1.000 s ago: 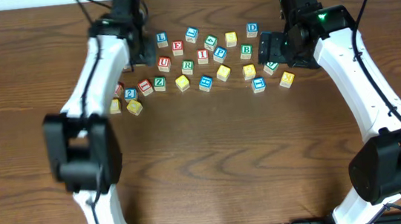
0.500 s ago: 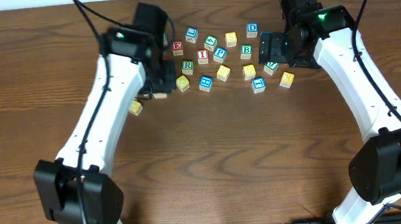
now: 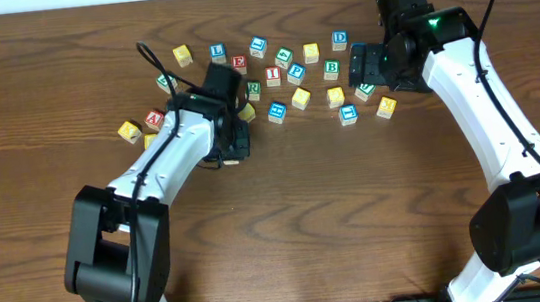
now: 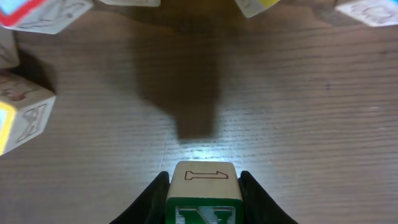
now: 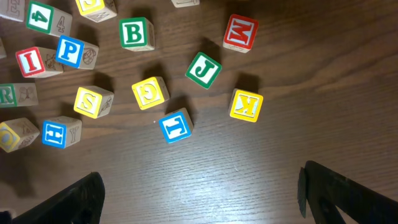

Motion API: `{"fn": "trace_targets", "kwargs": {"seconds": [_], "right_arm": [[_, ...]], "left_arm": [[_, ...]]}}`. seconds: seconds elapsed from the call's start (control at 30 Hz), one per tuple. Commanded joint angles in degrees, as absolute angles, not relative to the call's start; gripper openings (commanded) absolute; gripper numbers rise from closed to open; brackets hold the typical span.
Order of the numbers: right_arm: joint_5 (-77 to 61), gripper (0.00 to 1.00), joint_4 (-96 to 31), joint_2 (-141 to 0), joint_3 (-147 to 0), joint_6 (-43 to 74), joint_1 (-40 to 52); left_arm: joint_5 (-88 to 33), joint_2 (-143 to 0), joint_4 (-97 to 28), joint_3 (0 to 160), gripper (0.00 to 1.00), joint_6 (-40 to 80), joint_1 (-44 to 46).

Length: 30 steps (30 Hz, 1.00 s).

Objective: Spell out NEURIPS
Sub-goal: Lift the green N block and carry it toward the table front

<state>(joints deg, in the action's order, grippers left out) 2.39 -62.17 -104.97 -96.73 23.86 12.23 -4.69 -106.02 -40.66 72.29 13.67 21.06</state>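
table (image 3: 357, 212) strewn with letter cubes (image 3: 301, 97). left end effector (image 4: 204, 186) clamps the n cube (image 4: 203, 176), apparently lifted over bare wood near them; right end effector (image 5: 202, 196) gapes, empty. risk: a tilted release lands n face-down or knocks the letter cubes.

Letter cubes (image 3: 294, 71) scattered — wooden table (image 3: 358, 222)

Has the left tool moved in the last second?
Yes. The left tool, shut on the green N cube, has moved down-frame and rightward, from beside the red E cube to below it.
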Motion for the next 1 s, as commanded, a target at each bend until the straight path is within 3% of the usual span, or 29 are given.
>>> {"fn": "trace_targets", "kwargs": {"seconds": [0.0,0.97], "right_arm": [[3.07,0.96,-62.46,-105.12,-97.76,23.51,12.10],[3.07,0.96,-62.59,-105.12,-97.76,23.53,12.10]], "left_arm": [[-5.17,-106.89,-38.85,69.80,0.15,12.03,21.08],[-4.89,-107.18,-29.23,63.22,0.16,10.11,21.08]]}}
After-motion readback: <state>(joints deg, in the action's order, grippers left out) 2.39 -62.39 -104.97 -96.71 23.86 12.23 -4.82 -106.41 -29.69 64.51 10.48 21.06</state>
